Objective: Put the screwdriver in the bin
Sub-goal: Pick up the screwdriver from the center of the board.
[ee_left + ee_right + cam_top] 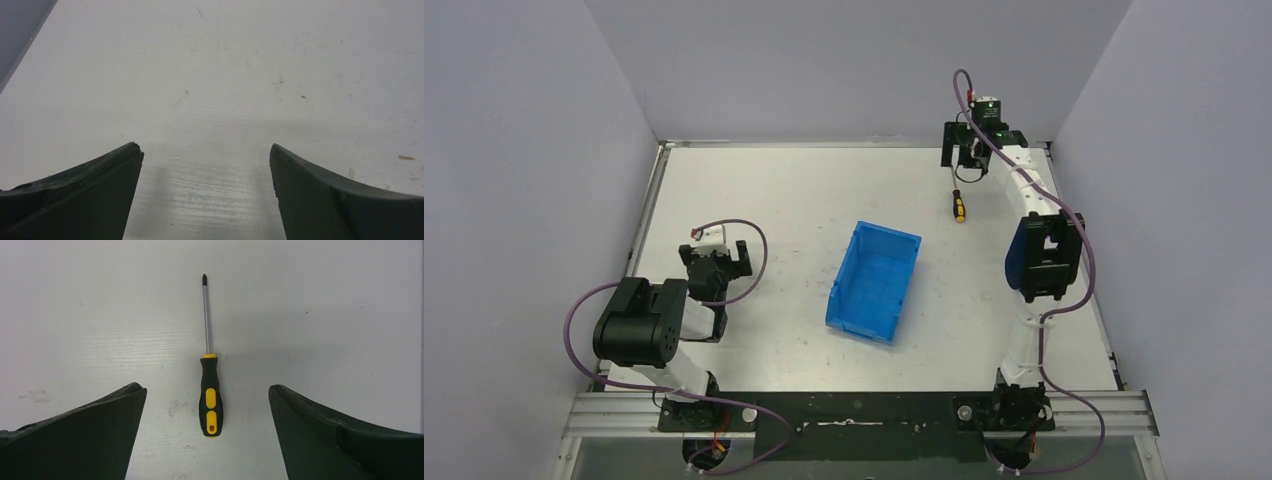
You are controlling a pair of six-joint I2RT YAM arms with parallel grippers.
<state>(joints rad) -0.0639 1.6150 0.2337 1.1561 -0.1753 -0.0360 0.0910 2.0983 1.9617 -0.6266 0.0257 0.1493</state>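
Right tool [961, 163] hangs near the screwdriver [210, 399]
Jaws wide, empty; left tool [206, 152] likewise. Screwdriver lies on the surface [774, 200] past the bin's [890, 233] far right corner.

The right arm [1036, 250] stretches far forward, the right gripper [207, 388] pointing down, jaws wide apart. The left arm [646, 332] sits folded near its base, the left gripper [206, 147] likewise spread wide.

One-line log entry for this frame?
phase: pre-grasp | right gripper: open, aimed at screwdriver | left gripper: open, empty | bin: empty
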